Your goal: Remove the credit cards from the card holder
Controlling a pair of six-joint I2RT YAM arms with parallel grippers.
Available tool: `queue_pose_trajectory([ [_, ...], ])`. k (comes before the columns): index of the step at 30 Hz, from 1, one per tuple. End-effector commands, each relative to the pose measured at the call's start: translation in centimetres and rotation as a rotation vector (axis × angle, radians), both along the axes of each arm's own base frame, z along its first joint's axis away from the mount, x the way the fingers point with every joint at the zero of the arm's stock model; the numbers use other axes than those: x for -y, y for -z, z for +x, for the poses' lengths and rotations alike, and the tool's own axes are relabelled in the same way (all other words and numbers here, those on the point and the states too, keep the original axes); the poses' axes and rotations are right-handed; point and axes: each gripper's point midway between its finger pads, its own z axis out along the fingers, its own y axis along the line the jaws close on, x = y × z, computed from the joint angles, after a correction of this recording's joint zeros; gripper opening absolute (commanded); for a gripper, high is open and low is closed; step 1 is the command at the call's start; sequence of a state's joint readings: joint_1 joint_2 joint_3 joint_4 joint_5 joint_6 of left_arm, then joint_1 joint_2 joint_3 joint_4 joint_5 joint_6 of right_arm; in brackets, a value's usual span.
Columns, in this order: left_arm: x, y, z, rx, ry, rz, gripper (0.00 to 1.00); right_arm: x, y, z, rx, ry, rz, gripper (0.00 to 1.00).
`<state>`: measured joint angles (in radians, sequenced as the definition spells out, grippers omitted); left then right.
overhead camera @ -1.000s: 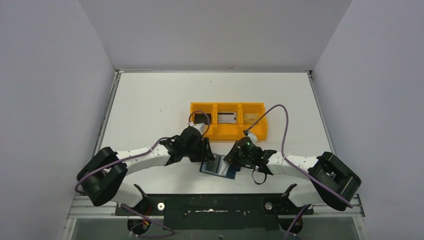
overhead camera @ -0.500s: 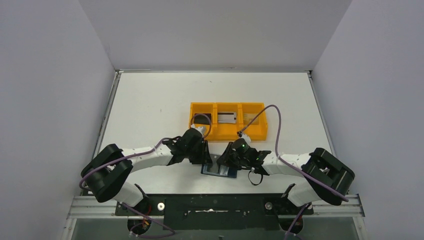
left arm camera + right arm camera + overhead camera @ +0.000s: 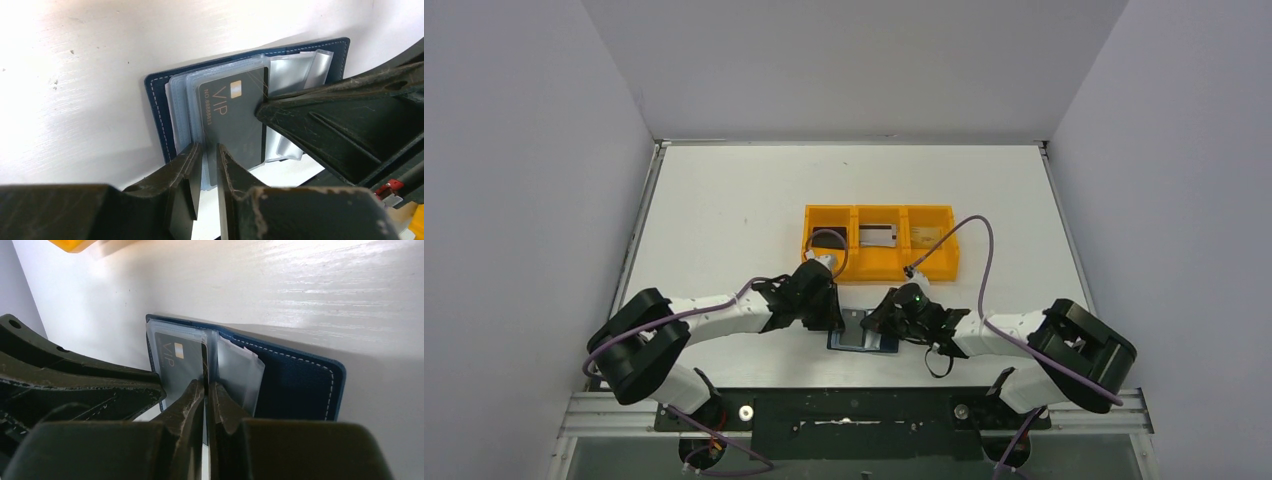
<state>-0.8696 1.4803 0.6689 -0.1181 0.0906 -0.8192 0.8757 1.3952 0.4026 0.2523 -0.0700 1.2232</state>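
Wallet (image 3: 300,385) open flat; R pincer (image 3: 205,390) closed at blk VIP card (image 3: 235,120) edge.

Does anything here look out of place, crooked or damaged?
Only a little: in the open navy-blue wallet, the clear plastic sleeves are bunched and splayed beside the black VIP card, not flat. No damage or spill shows.

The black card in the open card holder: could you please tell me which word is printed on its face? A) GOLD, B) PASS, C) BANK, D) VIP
D: in the left wrist view, the black card lying in the open card holder bears VIP in gold letters beside a small gold chip.
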Motion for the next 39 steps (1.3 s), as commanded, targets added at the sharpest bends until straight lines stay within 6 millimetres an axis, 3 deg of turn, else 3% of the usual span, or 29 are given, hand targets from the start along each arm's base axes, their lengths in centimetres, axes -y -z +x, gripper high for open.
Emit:
queue_pose_trajectory([
  [1, -0.2, 1.6, -1.1, -0.043, 0.016, 0.063, 0.15, -2.3, -3.3, 0.0, 0.064, -0.046, 0.161, 0.0],
  [4, -1.1, 2.3, -1.0, -0.043, -0.007, 0.119, 0.05, -2.2, -4.0, 0.0, 0.077, -0.043, 0.196, 0.0],
  [8, -1.7, 2.4, -0.8, -0.017, -0.04, 0.141, 0.0, -1.6, -4.3, -0.1, 0.081, -0.022, 0.232, 0.0],
  [15, -1.8, 2.6, -0.8, -0.017, -0.054, 0.139, 0.0, -0.4, -3.8, -0.5, 0.069, -0.008, 0.241, 0.0],
  [20, -1.7, 2.5, -0.7, -0.015, -0.054, 0.134, 0.0, 0.3, -3.6, -0.8, 0.071, 0.012, 0.254, 0.06],
  [22, -1.6, 2.5, -0.8, -0.018, -0.051, 0.13, 0.0, 0.2, -3.4, -0.9, 0.064, 0.007, 0.252, 0.15],
  [29, -1.4, 2.4, -0.8, -0.02, -0.05, 0.114, 0.0, -0.9, -2.3, -1.2, 0.041, -0.043, 0.223, 0.22],
  [32, -1.4, 2.2, -0.8, -0.016, -0.054, 0.11, 0.0, -1.1, -2.2, -1.5, 0.044, -0.071, 0.218, 0.21],
  [39, -1.5, 2.2, -0.7, -0.015, -0.07, 0.113, 0.0, -1.3, -3.3, -1.9, 0.086, -0.113, 0.251, 0.02],
])
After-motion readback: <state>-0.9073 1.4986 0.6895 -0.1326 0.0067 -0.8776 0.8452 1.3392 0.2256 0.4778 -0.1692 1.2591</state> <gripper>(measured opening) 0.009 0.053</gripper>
